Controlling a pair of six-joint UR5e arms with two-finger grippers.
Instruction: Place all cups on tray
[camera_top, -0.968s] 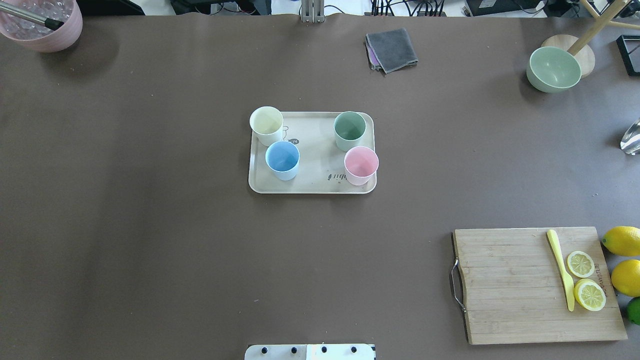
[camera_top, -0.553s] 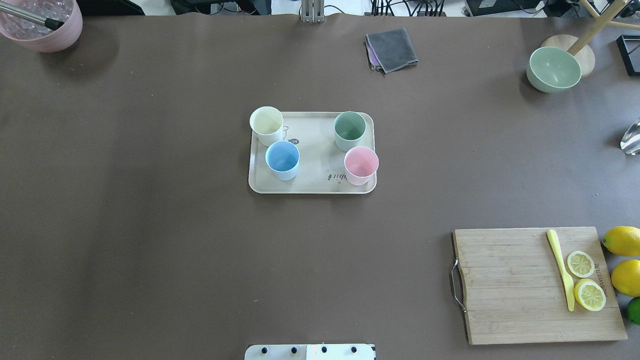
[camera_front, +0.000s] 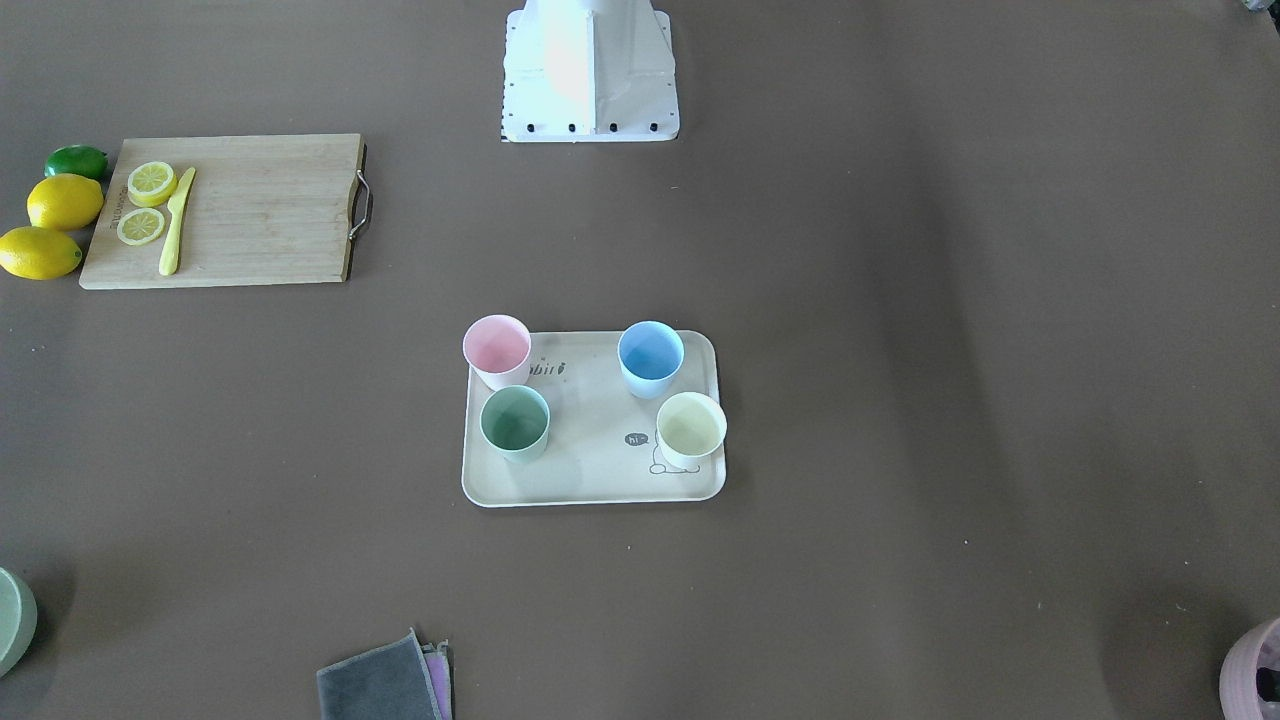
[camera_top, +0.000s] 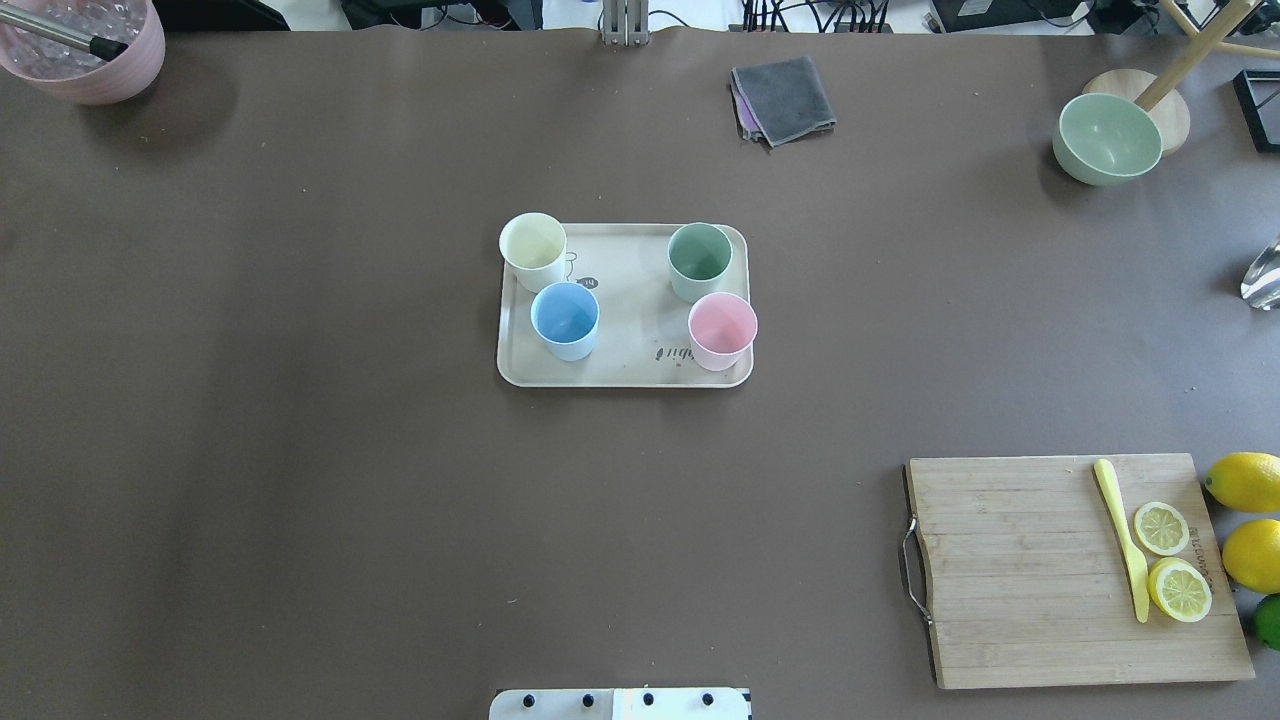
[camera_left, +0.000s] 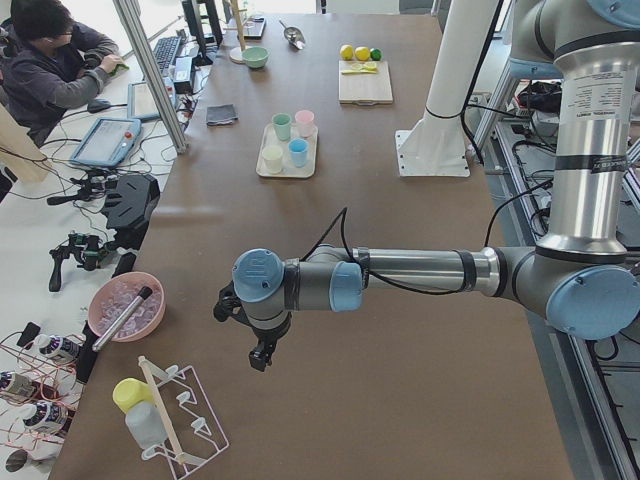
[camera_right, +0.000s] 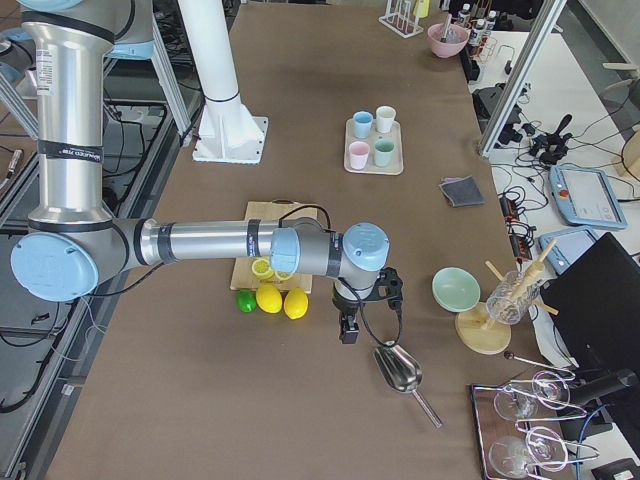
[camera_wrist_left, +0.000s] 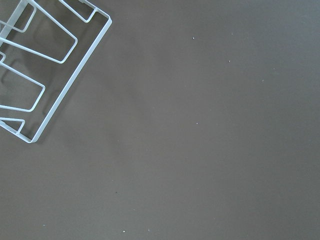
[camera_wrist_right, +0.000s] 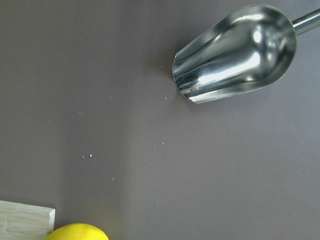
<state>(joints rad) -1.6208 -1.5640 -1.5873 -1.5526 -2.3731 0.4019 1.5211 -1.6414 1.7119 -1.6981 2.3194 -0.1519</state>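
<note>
The cream-beige tray (camera_top: 630, 300) lies at mid-table. Four cups stand upright on it: cream-yellow (camera_top: 533, 250) at its far left corner, light blue (camera_top: 565, 320) just nearer, sage green (camera_top: 700, 260) at its far right, pink (camera_top: 722, 330) at its near right. They also show in the front-facing view, with the tray (camera_front: 590, 455) and pink cup (camera_front: 497, 350). My left gripper (camera_left: 262, 352) hangs far off at the table's left end. My right gripper (camera_right: 347, 330) hangs at the right end. I cannot tell whether either is open or shut. Neither wrist view shows fingers.
A wooden cutting board (camera_top: 1020, 570) with lemon slices and a yellow knife lies near right, whole lemons (camera_top: 1245, 482) beside it. A sage-green bowl (camera_top: 1107, 138), grey cloth (camera_top: 783, 98) and pink pot (camera_top: 85, 45) stand at the back. A metal scoop (camera_wrist_right: 235, 52) and wire rack (camera_wrist_left: 40, 65) lie under the wrists.
</note>
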